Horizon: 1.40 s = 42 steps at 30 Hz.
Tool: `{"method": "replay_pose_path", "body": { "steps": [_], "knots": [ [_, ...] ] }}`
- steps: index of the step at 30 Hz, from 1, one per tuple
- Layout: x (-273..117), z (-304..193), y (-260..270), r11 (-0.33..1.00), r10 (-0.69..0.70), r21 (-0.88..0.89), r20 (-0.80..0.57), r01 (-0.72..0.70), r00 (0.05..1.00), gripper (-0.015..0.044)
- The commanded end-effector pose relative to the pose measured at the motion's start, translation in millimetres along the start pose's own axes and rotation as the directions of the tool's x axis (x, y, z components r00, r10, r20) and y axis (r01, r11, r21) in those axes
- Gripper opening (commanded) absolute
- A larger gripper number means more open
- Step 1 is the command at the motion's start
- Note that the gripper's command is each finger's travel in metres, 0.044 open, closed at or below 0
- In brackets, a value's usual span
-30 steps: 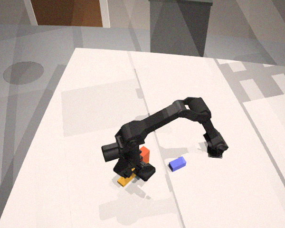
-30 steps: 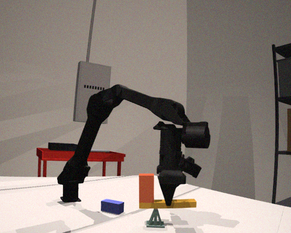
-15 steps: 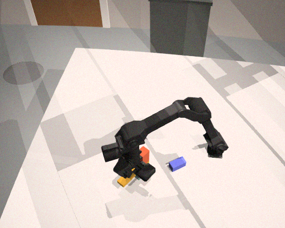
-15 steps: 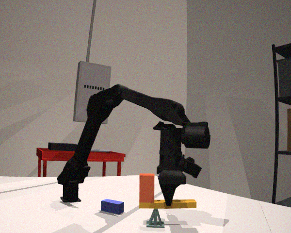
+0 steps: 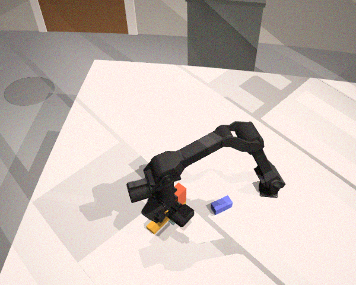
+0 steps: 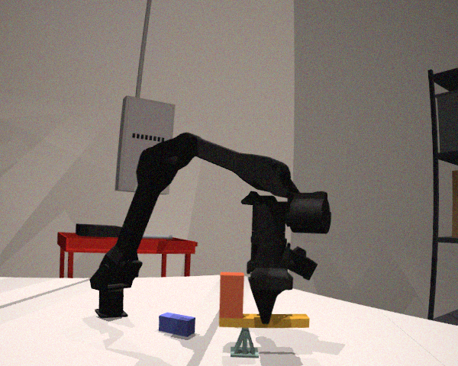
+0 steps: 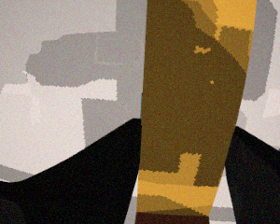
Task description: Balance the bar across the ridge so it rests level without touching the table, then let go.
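- Exterior view, from the left: the arm's foot (image 5: pixel 267 193) (image 6: pixel 111 303) stands on the surface (image 5: pixel 141 107) (image 6: pixel 56 335) (image 7: pixel 51 123), well apart from my work.
- Next comes the blue block (image 5: pixel 221 205) (image 6: pixel 176 324), lying loose between that foot and the ridge; from above, both it and the foot lie farther from the surface's left edge than the bar does.
- The orange block (image 5: pixel 180 195) (image 6: pixel 231 295) stands upright on the bar's left end, so I judge that end the heavier.
- The ridge (image 5: pixel 172 221) (image 6: pixel 244 342) is under the bar, between that block and my pincer (image 5: pixel 168 211) (image 6: pixel 266 319) (image 7: pixel 184 133). This offset matters most: the support is left of my grip, toward the load, which looks sensible for balance.
- My pincer is closed on the bar (image 5: pixel 155 226) (image 6: pixel 288 321) (image 7: pixel 191 98) near mid-length, its long axis passing between the fingers; it looks level and off the surface.
- Rightward, the bar's bare end reaches past my grip. I can't tell whether the underside bears on the ridge; I'd confirm contact, then open gently, since a small misplacement could tip it.
- I see no container on the surface.
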State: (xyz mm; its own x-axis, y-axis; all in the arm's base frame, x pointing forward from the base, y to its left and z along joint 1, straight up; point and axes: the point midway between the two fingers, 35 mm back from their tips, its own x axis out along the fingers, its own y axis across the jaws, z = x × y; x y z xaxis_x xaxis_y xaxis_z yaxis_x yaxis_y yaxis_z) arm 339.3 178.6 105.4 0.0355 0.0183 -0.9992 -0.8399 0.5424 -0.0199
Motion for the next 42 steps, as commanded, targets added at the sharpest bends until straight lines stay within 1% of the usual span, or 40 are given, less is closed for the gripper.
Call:
{"method": "replay_pose_path", "body": {
  "steps": [1, 42],
  "knots": [
    [3.9, -0.1, 0.1, 1.000, 0.003, 0.004, -0.004, -0.003, 1.000, 0.0000],
    [-1.0, 0.5, -0.2, 1.000, -0.001, 0.000, 0.001, 0.001, 1.000, 0.0000]
  ]
}}
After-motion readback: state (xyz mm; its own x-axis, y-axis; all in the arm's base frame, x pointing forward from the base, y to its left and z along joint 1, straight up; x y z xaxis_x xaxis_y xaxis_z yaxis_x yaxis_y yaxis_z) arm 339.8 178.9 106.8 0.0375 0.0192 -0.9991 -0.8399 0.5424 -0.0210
